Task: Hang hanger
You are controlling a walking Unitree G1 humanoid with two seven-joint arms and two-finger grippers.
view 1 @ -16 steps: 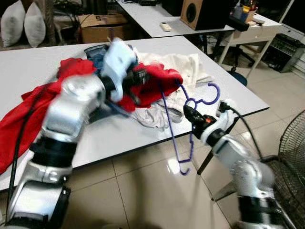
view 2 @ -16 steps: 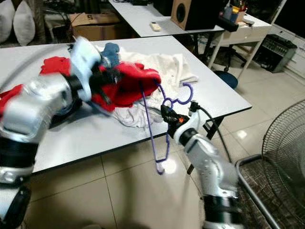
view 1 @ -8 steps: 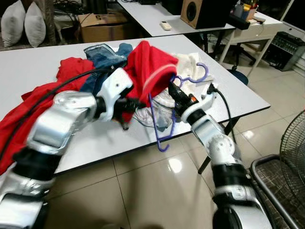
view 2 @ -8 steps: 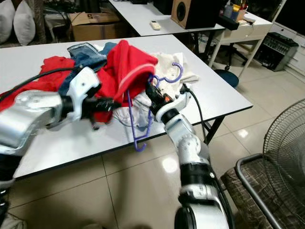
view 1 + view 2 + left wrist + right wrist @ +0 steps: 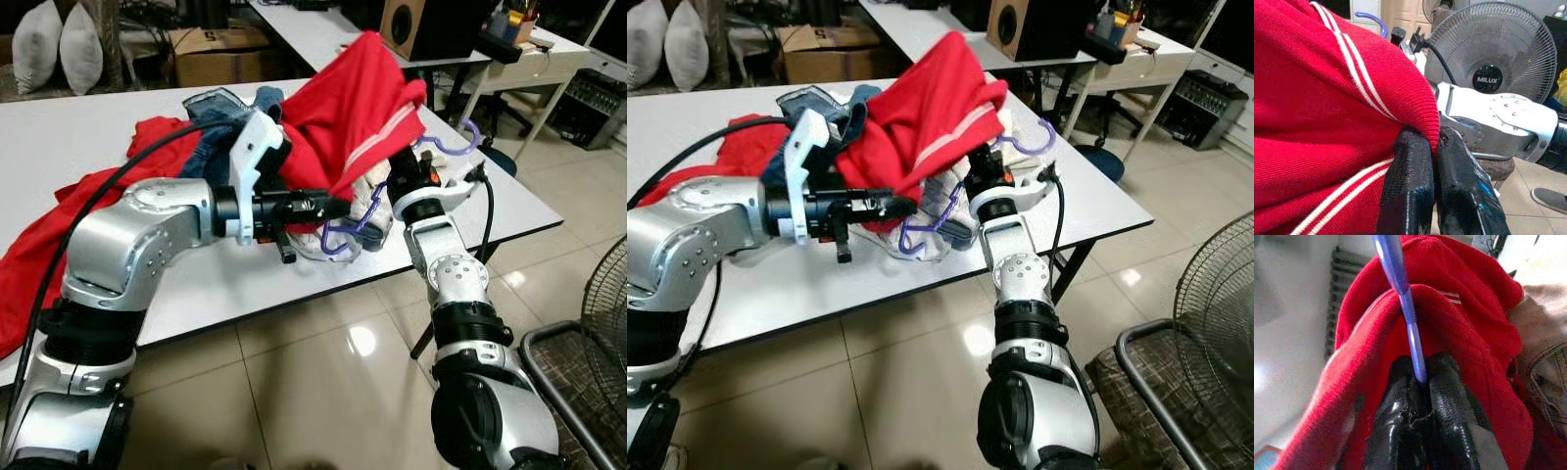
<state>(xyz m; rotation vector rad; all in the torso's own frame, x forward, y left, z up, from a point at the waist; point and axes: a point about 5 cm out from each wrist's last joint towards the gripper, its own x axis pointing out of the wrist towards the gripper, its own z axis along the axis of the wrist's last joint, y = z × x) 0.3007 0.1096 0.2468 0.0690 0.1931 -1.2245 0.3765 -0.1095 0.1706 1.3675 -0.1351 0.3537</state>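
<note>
Right gripper (image 5: pixel 1418 382) pinching hanger (image 5: pixel 348 227), rod running toward 12 o'clock in front of shirt (image 5: pixel 358 103); left gripper (image 5: pixel 1432 161) clamping hem (nearer side).

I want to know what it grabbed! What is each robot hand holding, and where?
Left gripper pinches the red shirt at its striped hem; right gripper clamps the purple hanger on its thin bar.

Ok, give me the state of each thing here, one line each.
Red garment: lifted off the table, draped over the hanger.
Purple hanger: partly inside the garment, hook sticking out.
Left gripper: jaws shut on the garment's hem.
Right gripper: jaws shut on the hanger.
</note>
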